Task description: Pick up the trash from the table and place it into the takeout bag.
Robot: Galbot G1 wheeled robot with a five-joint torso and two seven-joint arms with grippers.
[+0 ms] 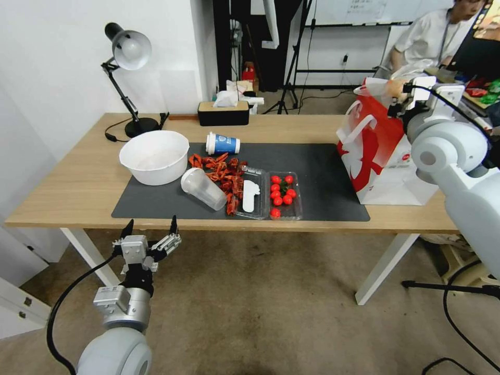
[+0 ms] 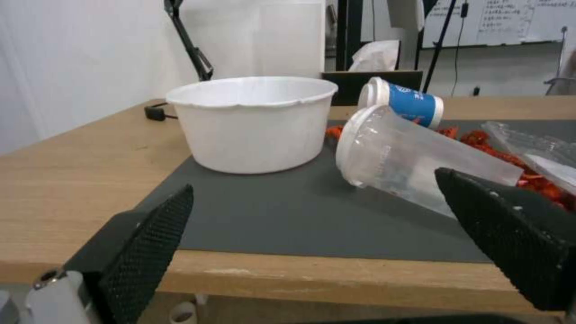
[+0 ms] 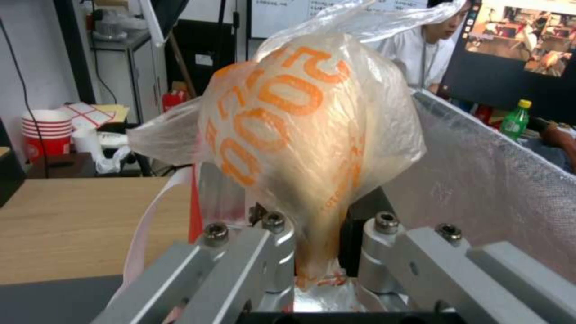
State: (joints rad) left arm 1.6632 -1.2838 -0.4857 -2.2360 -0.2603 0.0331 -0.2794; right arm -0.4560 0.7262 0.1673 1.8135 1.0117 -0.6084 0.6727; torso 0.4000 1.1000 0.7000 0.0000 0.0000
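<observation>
My right gripper hangs over the open top of the takeout bag, shut on the plastic-wrapped tan ball. The wrist view shows the right gripper pinching the wrap, with the bag's foil lining beside it. On the table's grey mat lie a clear plastic cup on its side and a blue-labelled paper cup, also tipped over. My left gripper is open just in front of the table's front edge, facing the clear cup and the paper cup.
A white bowl stands at the mat's left, with red scraps and a clear tray of tomatoes beside the cups. A desk lamp and a black tissue box stand at the table's back. A stand's legs lie on the floor right.
</observation>
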